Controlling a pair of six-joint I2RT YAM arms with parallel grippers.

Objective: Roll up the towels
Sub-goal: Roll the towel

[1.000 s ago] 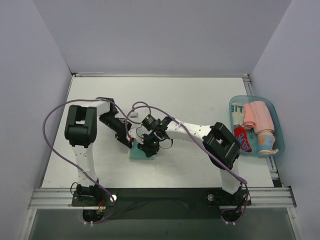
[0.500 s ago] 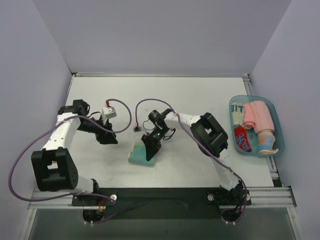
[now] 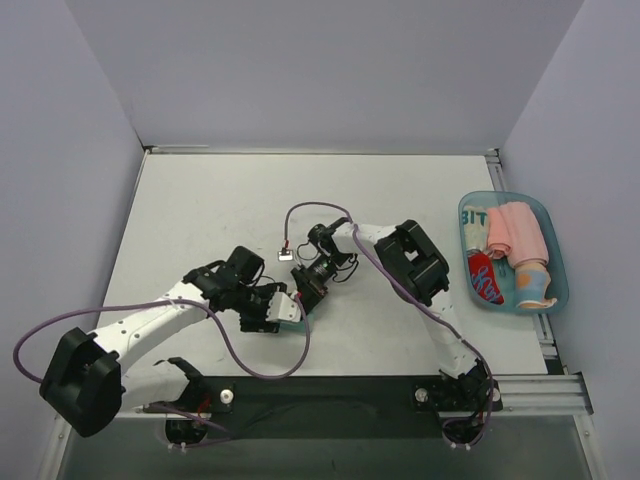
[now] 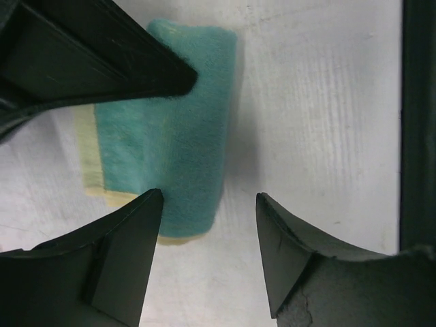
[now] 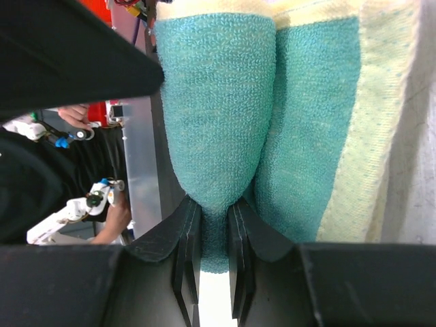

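Right jaws pinch yellow-teal towel, clear only on R wrist cam; left jaws wide over it.

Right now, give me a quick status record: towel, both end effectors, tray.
towel: pale yellow and teal terry cloth towel, partly rolled, on the white table
left end effector: open, over the towel's end, holding nothing
right end effector: shut on the towel's rolled teal fold
tray: light blue plastic tray, far right, holds rolled towels
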